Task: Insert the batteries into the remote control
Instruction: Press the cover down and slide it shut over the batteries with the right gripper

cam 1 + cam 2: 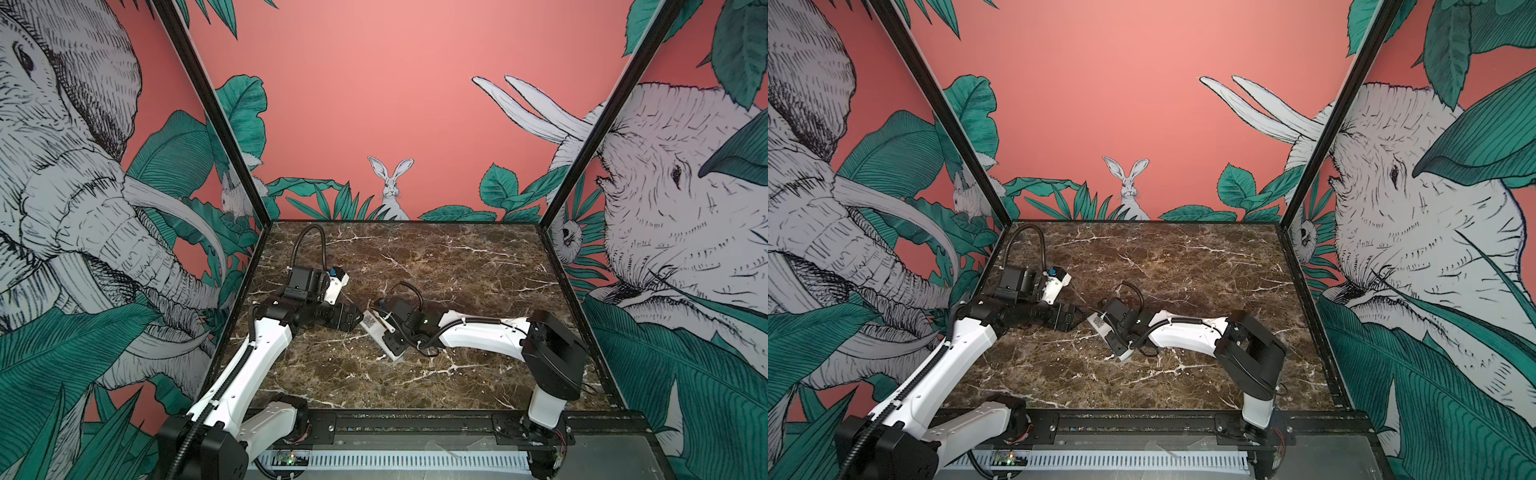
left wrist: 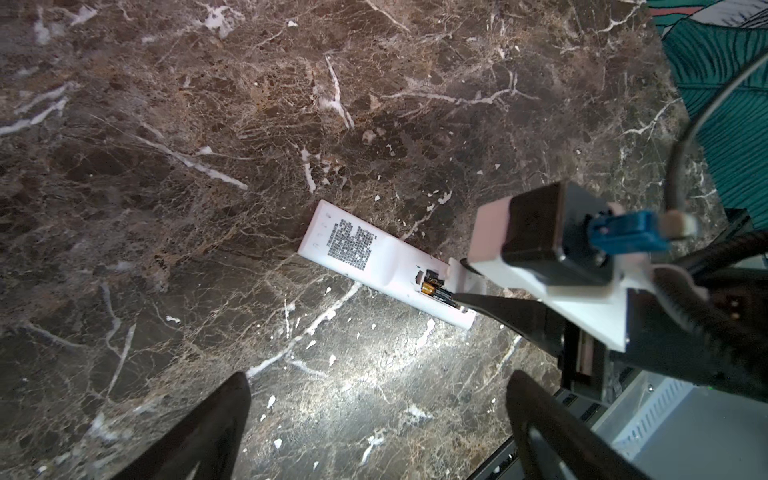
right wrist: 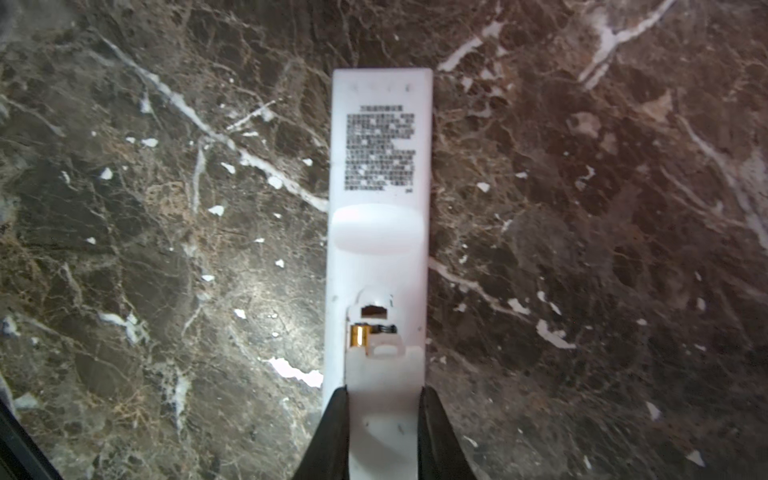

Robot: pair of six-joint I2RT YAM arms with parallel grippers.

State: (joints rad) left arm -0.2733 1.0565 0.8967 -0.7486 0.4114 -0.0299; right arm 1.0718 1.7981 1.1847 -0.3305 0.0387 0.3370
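Observation:
The white remote control [image 3: 380, 166] lies back up on the marble, its printed label facing me; it also shows in both top views [image 1: 371, 325] [image 1: 1098, 321]. Its battery compartment is partly uncovered, and the gold end of one of the batteries [image 3: 360, 335] [image 2: 434, 291] shows inside. My right gripper [image 3: 382, 392] [image 1: 392, 338] is shut on the white battery cover [image 3: 384, 374], which sits over the compartment's near end. My left gripper [image 2: 378, 378] [image 1: 356, 318] hangs open just left of the remote with nothing between its fingers.
The dark marble table [image 1: 457, 266] is fenced by black frame posts and printed walls. A black rail [image 1: 415, 424] runs along the front edge. The right arm's wrist camera and cable [image 2: 561, 249] stand close by the remote in the left wrist view.

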